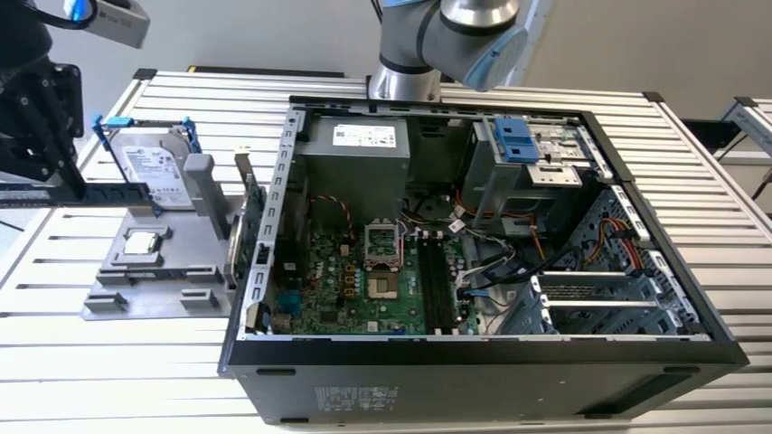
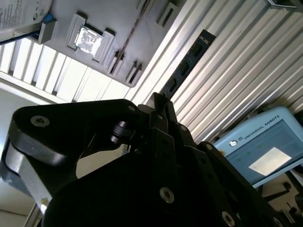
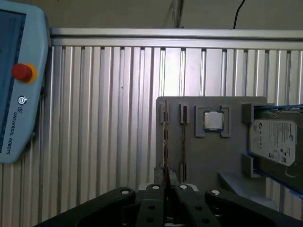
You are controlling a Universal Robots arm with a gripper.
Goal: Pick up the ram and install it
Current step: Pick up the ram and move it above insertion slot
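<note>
Pincer (image 3: 165, 182) is gripping the ram (image 2: 185, 64) clear of the gray holder (image 3: 194, 156); pickup looking done, seating in the motherboard slots (image 1: 437, 280) remaining.

Silver arm joint (image 1: 468, 16) with pale-blue cap (image 1: 493, 54), matte black hand (image 3: 166, 178), silver screw heads (image 3: 124, 192)

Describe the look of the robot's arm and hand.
The arm is a silver-grey tube with a rounded joint capped in pale blue. In the first wrist view the hand is matte black: flat, angular link plates pinned together and dotted with small silver screw heads, narrowing to slim fingers.
</note>
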